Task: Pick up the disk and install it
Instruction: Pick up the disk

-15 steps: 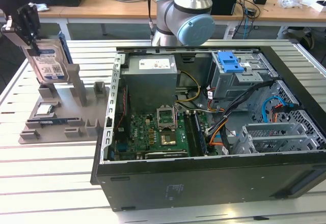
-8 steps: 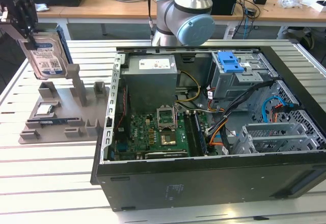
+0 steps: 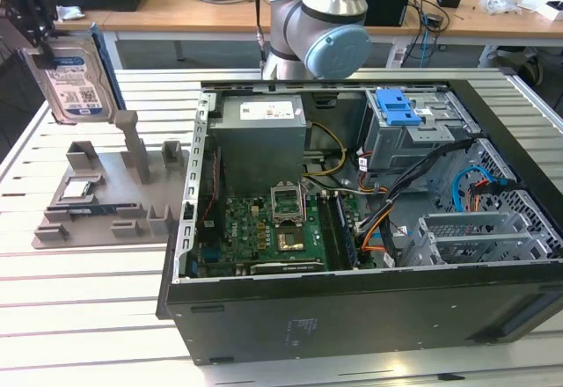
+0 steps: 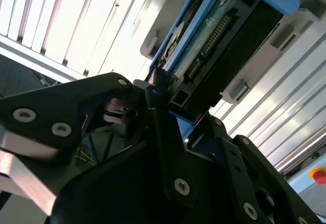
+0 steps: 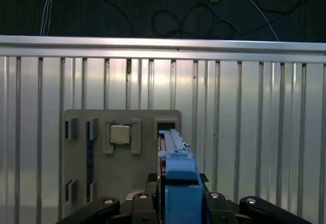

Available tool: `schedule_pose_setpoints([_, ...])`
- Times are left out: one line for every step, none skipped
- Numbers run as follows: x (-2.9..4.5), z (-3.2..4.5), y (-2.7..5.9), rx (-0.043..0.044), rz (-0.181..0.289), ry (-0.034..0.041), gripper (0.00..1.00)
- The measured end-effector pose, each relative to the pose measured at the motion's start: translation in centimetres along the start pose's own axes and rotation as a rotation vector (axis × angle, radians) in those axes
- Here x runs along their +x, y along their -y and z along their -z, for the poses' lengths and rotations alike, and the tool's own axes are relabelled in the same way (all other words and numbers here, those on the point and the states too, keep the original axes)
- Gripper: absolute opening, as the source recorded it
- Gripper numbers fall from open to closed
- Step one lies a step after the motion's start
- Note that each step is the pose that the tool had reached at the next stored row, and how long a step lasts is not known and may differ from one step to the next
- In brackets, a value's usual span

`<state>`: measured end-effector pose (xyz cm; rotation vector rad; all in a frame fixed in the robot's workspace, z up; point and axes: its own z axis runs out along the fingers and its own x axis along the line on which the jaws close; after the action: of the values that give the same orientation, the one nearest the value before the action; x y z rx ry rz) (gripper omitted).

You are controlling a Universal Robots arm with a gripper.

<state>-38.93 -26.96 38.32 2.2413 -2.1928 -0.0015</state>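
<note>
In the exterior view my gripper point(image 3: 37, 35) is at the far left, shut on the top edge of the disk point(image 3: 75, 81). The disk is a silver-grey drive with a white-and-blue label, and it hangs upright above the back of the grey parts fixture point(image 3: 110, 195). The second wrist view shows the disk point(image 4: 216, 33) in its blue frame, with the black fingers point(image 4: 153, 89) clamped on its end. In the first wrist view the disk point(image 5: 178, 170) is edge-on above the fixture point(image 5: 81, 183), over an open slot point(image 5: 165, 124).
An open computer case point(image 3: 369, 317) lies at the exterior view's right, with a motherboard point(image 3: 264, 233), cables and a blue caddy point(image 3: 398, 105) in its drive bay. The arm's base point(image 3: 321, 26) stands behind it. A small square chip point(image 5: 120, 133) sits in the fixture.
</note>
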Motion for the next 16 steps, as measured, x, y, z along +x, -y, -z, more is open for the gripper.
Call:
schedule_pose_setpoints([-0.01, 0.37, -0.01, -0.0001, 0.0, -0.0002, 0.37])
schedule_pose_setpoints([-0.02, 0.63, -0.01, -0.0001, 0.0, -0.0004, 0.37])
schedule_pose_setpoints([-0.03, 0.93, -0.01, -0.0002, 0.0, -0.0006, 0.37])
schedule_pose_setpoints([-0.04, 1.18, -0.01, -0.0001, 0.0, -0.0006, 0.37])
schedule_pose_setpoints([-0.05, 1.44, -0.01, 0.0, 0.0, -0.0007, 0.37])
schedule_pose_setpoints([-0.06, 1.68, -0.01, -0.0001, 0.0, -0.0009, 0.37])
schedule_pose_setpoints([-0.06, 1.94, -0.01, -0.0002, 0.0, -0.001, 0.37])
schedule_pose_setpoints([-0.07, 2.18, -0.01, -0.0001, 0.0, -0.0012, 0.37])
schedule_pose_setpoints([-0.08, 2.45, -0.01, -0.0001, 0.0, -0.0013, 0.37])
schedule_pose_setpoints([-0.09, 2.69, -0.01, -0.0001, 0.0, -0.0015, 0.37])
schedule_pose_setpoints([-0.1, 3.06, -0.01, -0.0001, 0.0, -0.0018, 0.37])
schedule_pose_setpoints([-0.11, 3.32, -0.02, -0.0001, 0.0, -0.0019, 0.37])
schedule_pose_setpoints([-0.12, 3.62, -0.02, -0.0002, 0.0, -0.0022, 0.37])
schedule_pose_setpoints([-0.13, 3.89, -0.02, -0.0002, 0.0, -0.0024, 0.37])
schedule_pose_setpoints([-0.15, 4.23, -0.02, -0.0002, 0.0, -0.0027, 0.37])
schedule_pose_setpoints([-0.15, 4.47, -0.02, -0.0001, 0.0, -0.0029, 0.37])
